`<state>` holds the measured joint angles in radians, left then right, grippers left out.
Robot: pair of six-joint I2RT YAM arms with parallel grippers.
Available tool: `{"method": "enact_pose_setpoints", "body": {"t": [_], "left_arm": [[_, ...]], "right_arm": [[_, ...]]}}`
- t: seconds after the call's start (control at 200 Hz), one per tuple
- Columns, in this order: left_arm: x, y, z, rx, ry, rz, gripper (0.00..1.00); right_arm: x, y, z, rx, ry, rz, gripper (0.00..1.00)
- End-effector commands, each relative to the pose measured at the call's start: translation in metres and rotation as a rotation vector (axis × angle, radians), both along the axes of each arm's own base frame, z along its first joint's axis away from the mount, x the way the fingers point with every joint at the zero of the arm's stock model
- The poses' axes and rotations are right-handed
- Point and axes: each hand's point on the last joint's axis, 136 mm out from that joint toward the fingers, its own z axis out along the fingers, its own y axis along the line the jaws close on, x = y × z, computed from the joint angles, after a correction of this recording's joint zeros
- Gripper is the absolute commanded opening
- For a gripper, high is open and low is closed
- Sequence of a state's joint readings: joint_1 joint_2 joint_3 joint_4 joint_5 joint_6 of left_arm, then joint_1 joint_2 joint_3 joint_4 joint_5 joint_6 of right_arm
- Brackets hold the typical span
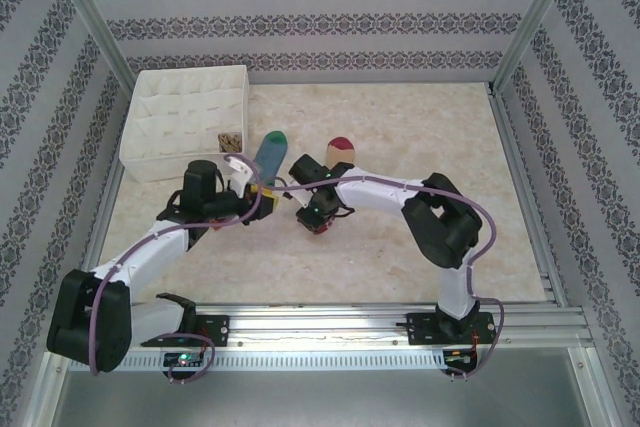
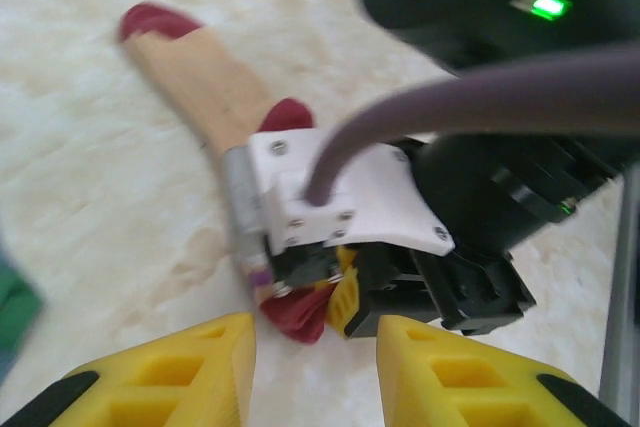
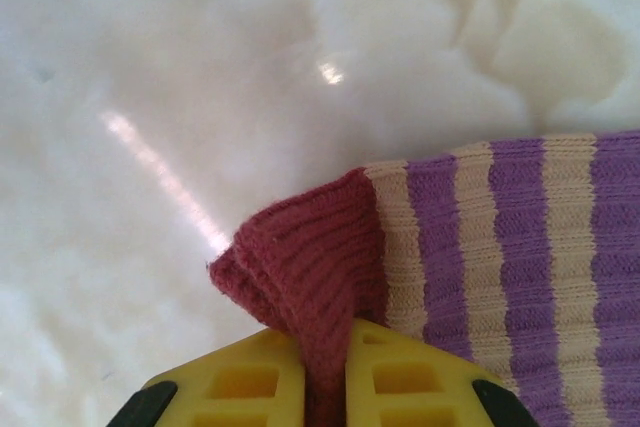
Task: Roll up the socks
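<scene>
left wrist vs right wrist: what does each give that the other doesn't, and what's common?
Left wrist: the tan sock at full length out to its maroon toe, the right gripper from outside, the open left gripper, and a green heel at the left edge. Right wrist: close-up of the purple-and-tan stripes and the ribbed weave where the fingers pinch. Shared: the maroon cuff clamped by the right gripper, lying on the marbled table.

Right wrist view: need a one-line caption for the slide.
Right gripper pinches the maroon cuff of the striped tan sock, which lies on the marbled table.
</scene>
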<state>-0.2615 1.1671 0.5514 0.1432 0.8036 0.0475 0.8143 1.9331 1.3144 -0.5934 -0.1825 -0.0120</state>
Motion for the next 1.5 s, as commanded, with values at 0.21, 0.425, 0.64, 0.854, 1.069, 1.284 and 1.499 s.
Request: {"method": "enact_pose_setpoints", "body": {"t": [0.21, 0.425, 0.64, 0.854, 1.069, 1.284, 1.499], "left_arm": [[-0.043, -0.045, 0.008, 0.048, -0.488, -0.329, 0.41], [-0.053, -0.058, -0.014, 0.141, -0.517, -0.381, 0.44], [-0.057, -0.066, -0.038, 0.218, -0.496, -0.430, 0.46], [-0.051, -0.077, -0.053, 0.249, -0.477, -0.464, 0.50], [-0.046, -0.085, -0.062, 0.251, -0.470, -0.485, 0.49], [-0.048, -0.091, -0.068, 0.232, -0.445, -0.520, 0.31], [-0.050, -0.093, -0.071, 0.212, -0.388, -0.511, 0.00]], "right_arm": [[-0.048, -0.003, 0.025, 0.260, 0.186, 0.033, 0.09], [-0.050, -0.014, 0.032, 0.342, 0.240, -0.013, 0.08], [-0.052, -0.018, 0.038, 0.361, 0.250, -0.010, 0.08], [-0.055, -0.021, 0.040, 0.352, 0.254, -0.003, 0.08], [-0.059, -0.022, 0.040, 0.347, 0.273, -0.004, 0.08], [-0.063, -0.022, 0.038, 0.341, 0.296, -0.002, 0.08], [-0.063, -0.019, 0.039, 0.351, 0.311, -0.017, 0.27]]}}
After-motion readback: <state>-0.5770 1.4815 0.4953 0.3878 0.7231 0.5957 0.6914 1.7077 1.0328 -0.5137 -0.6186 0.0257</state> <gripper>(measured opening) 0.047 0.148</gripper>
